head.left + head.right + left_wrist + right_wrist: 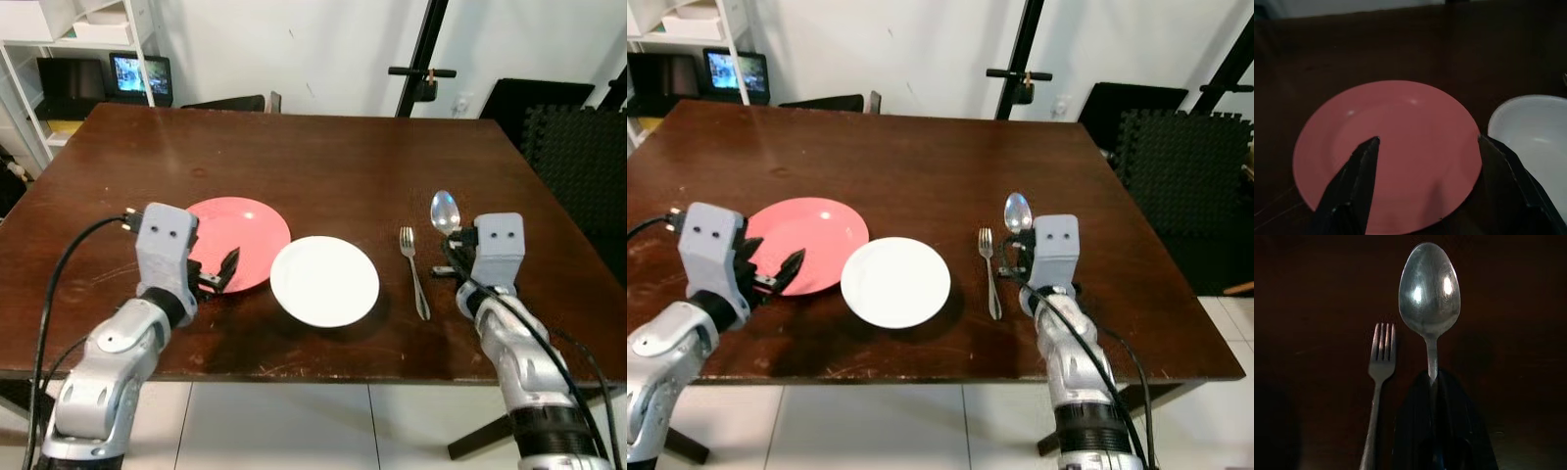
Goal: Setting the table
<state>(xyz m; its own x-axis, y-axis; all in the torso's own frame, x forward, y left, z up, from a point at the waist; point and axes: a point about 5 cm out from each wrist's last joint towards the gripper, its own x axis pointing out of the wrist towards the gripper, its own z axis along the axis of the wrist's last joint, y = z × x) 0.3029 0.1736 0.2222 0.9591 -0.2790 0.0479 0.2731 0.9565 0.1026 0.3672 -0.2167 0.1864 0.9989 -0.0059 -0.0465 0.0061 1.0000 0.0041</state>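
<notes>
A dark wooden table (323,157) carries four place items. The pink plate (245,235) lies at about 9 o'clock from the white plate (324,280); their rims meet or overlap slightly, and which one the views do not settle. The fork (414,271) lies at 3 o'clock from the white plate, tines toward 12 o'clock, clear of the plate rim. The spoon (445,211) lies just beside the fork at its 3 o'clock side, bowl toward 12 o'clock and set a little farther up the table than the fork tines.

The left gripper (221,275) sits low over the near edge of the pink plate, at roughly 6 o'clock on its rim. In the left wrist view its two fingers (1354,188) are spread wide, one over the plate surface and one near the gap between the two plates. They grip nothing.

The right gripper (449,257) is at the spoon handle. In the right wrist view the fingers (1415,431) are pressed together around the handle, pinching it, with the bowl projecting forward beyond the fingertips.

A shelf (69,49) with a small screen (140,75) stands beyond the table's far left corner.
</notes>
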